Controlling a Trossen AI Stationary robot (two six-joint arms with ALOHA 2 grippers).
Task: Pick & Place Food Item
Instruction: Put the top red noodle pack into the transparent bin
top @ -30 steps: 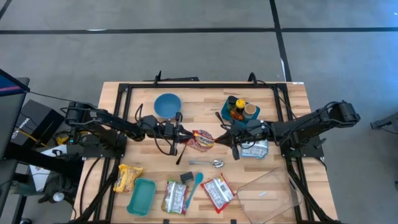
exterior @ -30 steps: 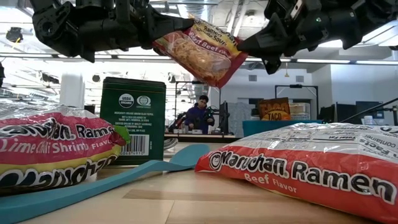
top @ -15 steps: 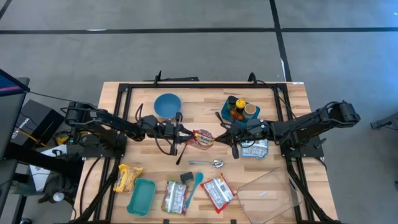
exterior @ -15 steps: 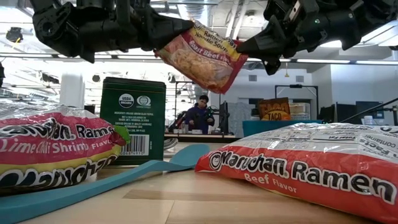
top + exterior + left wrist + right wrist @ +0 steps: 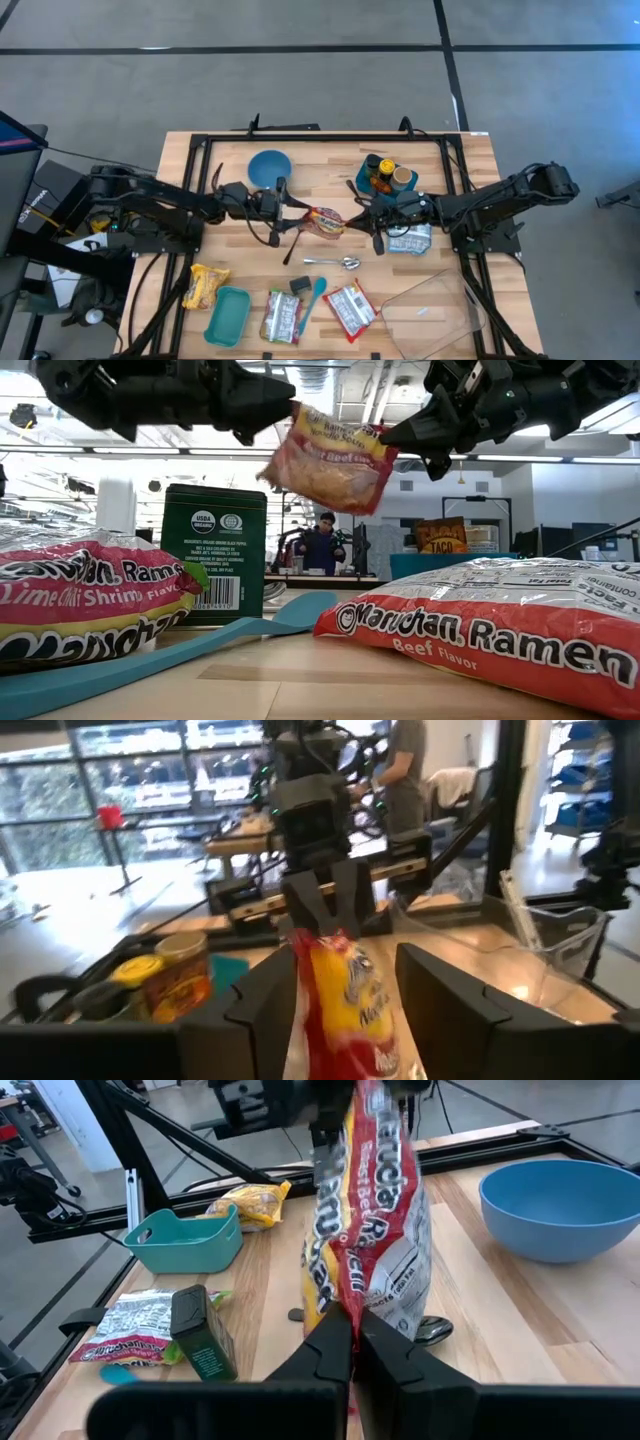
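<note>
— Between the left gripper (image 5: 345, 1010) fingers?
— Red-and-yellow ramen packet (image 5: 340, 1010), hanging free in the gap.
— Beyond?
— Right gripper (image 5: 326, 920) pinching the packet's top; jars (image 5: 160, 975) nearby.

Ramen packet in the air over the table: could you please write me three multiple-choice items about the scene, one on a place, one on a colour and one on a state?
1. Where is the ramen packet?
A. In the teal bin
B. In the air between the left gripper and the right gripper
C. Inside the clear tub

2. What colour is the bowl?
A. Blue
B. Red
C. White

3. Whose jaws grip the packet?
A. The left gripper's
B. The right gripper's
C. Neither's

Answers:
1 B: the low view shows it hanging well above the table, with a gripper on each side.
2 A: the high view and the right wrist view both show a blue bowl.
3 B: the right wrist view shows the right jaws shut on its edge, while the left wrist view shows the left jaws open on either side of it.
</note>
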